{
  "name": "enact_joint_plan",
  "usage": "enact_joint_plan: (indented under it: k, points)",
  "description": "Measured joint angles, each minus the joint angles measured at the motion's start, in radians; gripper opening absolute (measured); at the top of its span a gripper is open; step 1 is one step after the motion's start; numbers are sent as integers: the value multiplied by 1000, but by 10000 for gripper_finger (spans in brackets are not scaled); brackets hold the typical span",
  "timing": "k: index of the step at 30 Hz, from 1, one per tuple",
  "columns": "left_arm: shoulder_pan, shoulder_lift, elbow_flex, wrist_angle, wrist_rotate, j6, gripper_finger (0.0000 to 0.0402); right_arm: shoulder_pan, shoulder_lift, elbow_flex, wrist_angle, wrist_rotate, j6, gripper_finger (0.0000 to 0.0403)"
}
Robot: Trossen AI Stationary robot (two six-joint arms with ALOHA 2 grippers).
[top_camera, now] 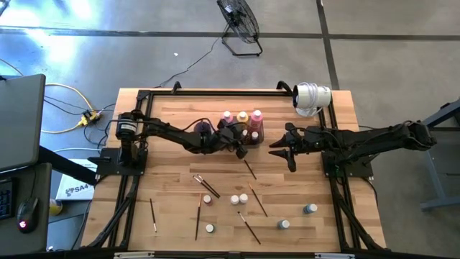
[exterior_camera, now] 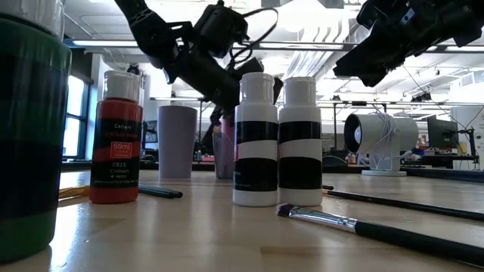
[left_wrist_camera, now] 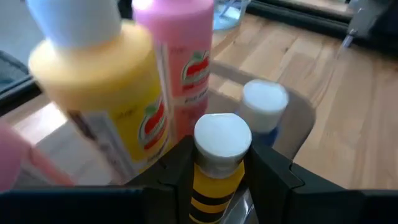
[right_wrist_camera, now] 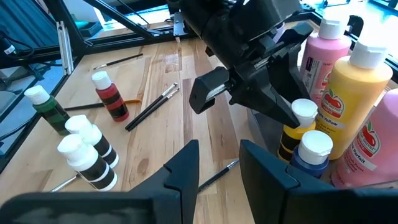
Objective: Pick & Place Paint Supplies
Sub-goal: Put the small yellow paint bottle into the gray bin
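A dark grey tray (top_camera: 253, 138) at the table's middle far side holds tall pink (right_wrist_camera: 323, 53) and yellow (right_wrist_camera: 354, 93) paint bottles and a small blue white-capped bottle (right_wrist_camera: 314, 155). My left gripper (top_camera: 241, 149) reaches over the tray's near left corner, shut on a small yellow, black-striped bottle with a white cap (left_wrist_camera: 219, 146), which stands beside the blue bottle (left_wrist_camera: 264, 102). My right gripper (top_camera: 282, 152) hovers open to the right of the tray, nothing between its fingers (right_wrist_camera: 186, 165). More small bottles and thin brushes lie on the near half of the table. My left gripper pinches the small yellow bottle by its body just under the white cap (left_wrist_camera: 214, 177), one finger (left_wrist_camera: 177, 168) on each side. The fingers come from the table's left, slanting a little downward. The bottle stands upright; whether its base rests on the tray is hidden.
On the near side of the table stand a red bottle (right_wrist_camera: 112, 99), a green one (right_wrist_camera: 46, 106) and two black-and-white ones (exterior_camera: 276, 140), with brushes (top_camera: 198, 216) scattered between. A purple cup (exterior_camera: 178, 140) stands left of the tray. A white round device (top_camera: 313, 97) sits at the far right corner.
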Motion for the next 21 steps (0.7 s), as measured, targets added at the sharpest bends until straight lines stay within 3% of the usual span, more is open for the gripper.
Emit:
enact_joint_plan:
  k: [11, 21]
  points:
    - [0, 16, 0, 42, 0, -6, 118, 0, 0, 0, 0, 0, 15, 106]
    - [0, 16, 0, 45, 3, 5, 144, 0, 0, 0, 0, 0, 15, 106]
